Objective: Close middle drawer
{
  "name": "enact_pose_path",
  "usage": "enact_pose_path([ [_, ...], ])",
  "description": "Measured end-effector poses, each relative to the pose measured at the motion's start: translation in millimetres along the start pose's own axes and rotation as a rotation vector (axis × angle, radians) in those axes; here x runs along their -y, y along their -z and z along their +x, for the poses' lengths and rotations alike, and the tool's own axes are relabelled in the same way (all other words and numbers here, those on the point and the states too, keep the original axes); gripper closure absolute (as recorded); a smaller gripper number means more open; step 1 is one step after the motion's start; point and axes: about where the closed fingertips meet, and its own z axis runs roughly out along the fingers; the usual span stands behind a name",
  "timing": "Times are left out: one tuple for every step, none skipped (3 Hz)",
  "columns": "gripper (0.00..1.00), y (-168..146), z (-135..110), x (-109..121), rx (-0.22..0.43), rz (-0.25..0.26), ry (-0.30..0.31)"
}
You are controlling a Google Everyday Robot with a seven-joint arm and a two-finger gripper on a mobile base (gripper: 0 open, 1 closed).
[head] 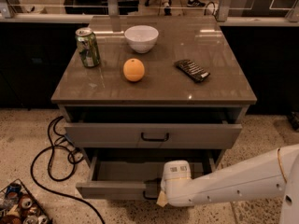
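the middle drawer (110, 189) is pulled far out, below the slightly open top drawer (107, 135). the gripper (156, 192) is at the centre of its front; i cannot tell if it is apart or clamped. on the cabinet top (219, 83): green can (88, 47), white bowl (141, 38), orange (133, 70).

Cabinet (154, 91) viewed from above and in front. On its brown top stand a green can (88, 47) at upper left and a white bowl (141, 38) at upper centre. An orange (134, 69) sits mid-top, and a dark flat packet (192, 70) lies to the right. The top drawer (107, 134) stands slightly out. The middle drawer (112, 189), lower centre, is pulled well out. The gripper (154, 189) sits at the centre of that drawer's front, on a white arm (233, 183) entering from the lower right. Black cable (53, 155) lies on the speckled floor at left.
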Motion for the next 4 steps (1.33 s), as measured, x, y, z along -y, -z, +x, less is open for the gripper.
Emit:
enact_pose_path([
  [1.00, 0.0, 0.0, 0.0, 0.000, 0.000, 0.000],
  [1.00, 0.0, 0.0, 0.0, 0.000, 0.000, 0.000],
  [1.00, 0.0, 0.0, 0.0, 0.000, 0.000, 0.000],
  [1.00, 0.0, 0.0, 0.1, 0.000, 0.000, 0.000],
])
